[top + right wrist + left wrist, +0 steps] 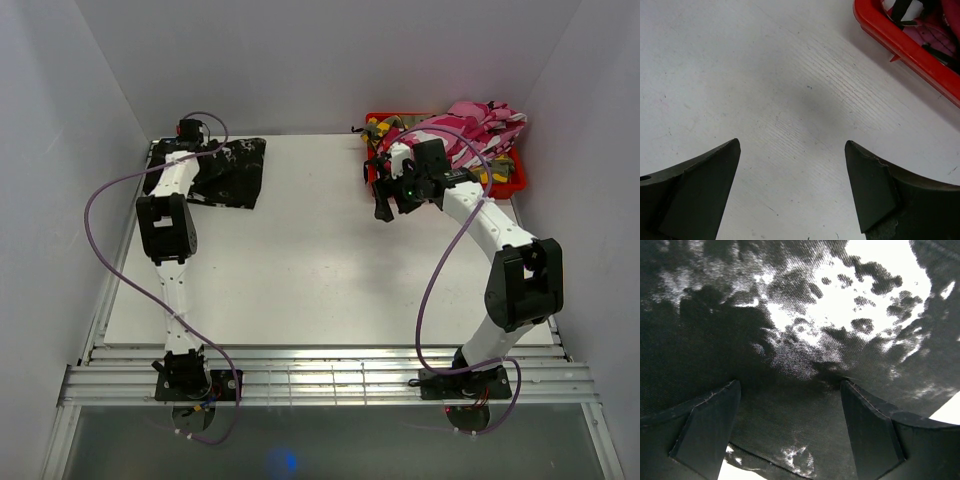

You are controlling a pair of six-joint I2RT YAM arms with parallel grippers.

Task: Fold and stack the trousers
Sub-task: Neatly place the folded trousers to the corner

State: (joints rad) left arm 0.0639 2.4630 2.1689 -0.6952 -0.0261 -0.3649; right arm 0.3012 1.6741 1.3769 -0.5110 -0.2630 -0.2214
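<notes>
The black trousers with white splotches point(228, 172) lie folded at the table's far left corner. My left gripper point(188, 140) hovers right over them with its jaws open and empty; in the left wrist view the cloth point(805, 330) fills the frame between the fingers point(705, 425). The pink-white camouflage trousers point(478, 128) are heaped in a red basket point(505, 185) at the far right. My right gripper point(383, 208) is open and empty above bare table just in front of the basket's left end; the basket's rim also shows in the right wrist view point(900, 47). Green-yellow camouflage cloth point(383, 130) peeks out in the basket.
The white table point(320, 260) is walled in by white panels on three sides. Purple cables point(100, 200) loop off both arms. An aluminium rail point(330, 380) runs along the near edge at the arm bases.
</notes>
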